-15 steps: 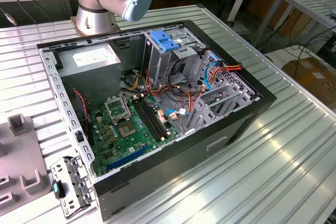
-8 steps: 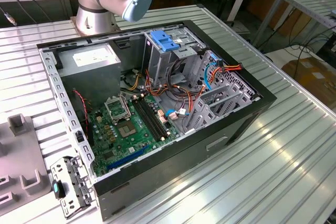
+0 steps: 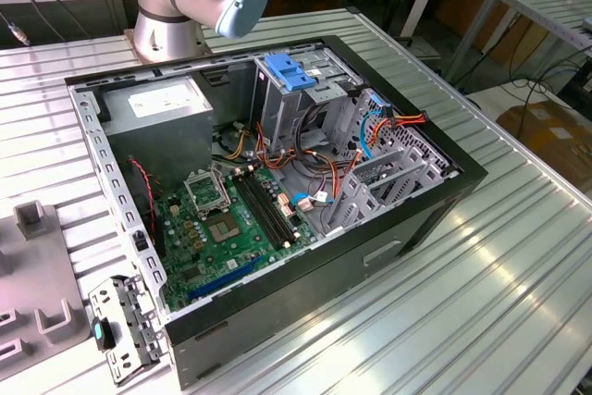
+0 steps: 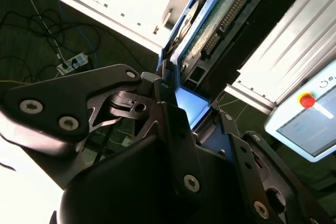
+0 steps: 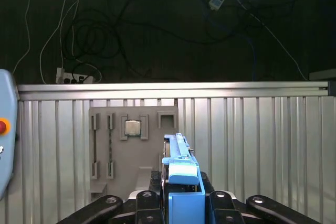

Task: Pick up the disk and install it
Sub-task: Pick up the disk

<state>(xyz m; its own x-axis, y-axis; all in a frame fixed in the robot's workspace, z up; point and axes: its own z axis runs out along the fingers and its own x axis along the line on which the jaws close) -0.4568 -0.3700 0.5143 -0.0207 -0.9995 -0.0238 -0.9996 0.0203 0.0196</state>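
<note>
My gripper point(image 5: 181, 205) is shut on the disk point(image 5: 181, 174), which stands on edge between the black fingers point(image 5: 144, 203) with its blue side rail facing the first wrist view. In the second wrist view the disk point(image 4: 223, 17) shows its green circuit board and a blue rail reaching out past the gripper point(image 4: 191, 111). The disk hangs in the air above the ribbed metal table point(image 5: 252, 140). In the exterior view the open computer case point(image 3: 444, 205) lies on the table, with a drive cage point(image 3: 314, 99) under a blue latch plate point(image 3: 289, 71).
A grey power-supply box point(image 3: 162, 104) and a green motherboard point(image 3: 227, 224) with orange cables sit inside the case. A grey fixture tray point(image 5: 131, 145) lies on the table below the gripper. The arm's base point(image 3: 171, 16) stands behind the case. A loose metal bracket point(image 3: 125, 326) lies near the front.
</note>
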